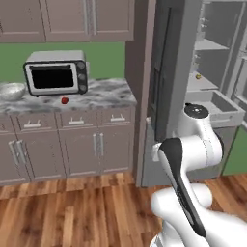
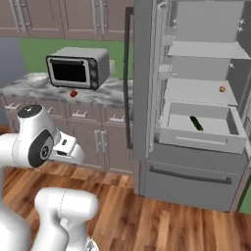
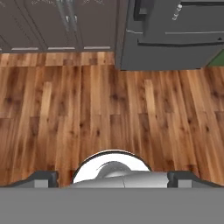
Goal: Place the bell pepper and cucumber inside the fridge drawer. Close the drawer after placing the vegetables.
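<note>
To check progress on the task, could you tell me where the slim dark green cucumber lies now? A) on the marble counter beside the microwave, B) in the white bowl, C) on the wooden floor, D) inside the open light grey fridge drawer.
D: the slim dark green cucumber lies inside the open light grey fridge drawer, while the small red bell pepper sits on the marble counter.

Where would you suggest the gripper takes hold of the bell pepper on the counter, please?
Probably from above, fingers closing across its widest middle. The bell pepper is small and rounded, sitting alone on the marble counter just in front of the microwave, so its top is free. The open gripper points down at the floor.
</note>
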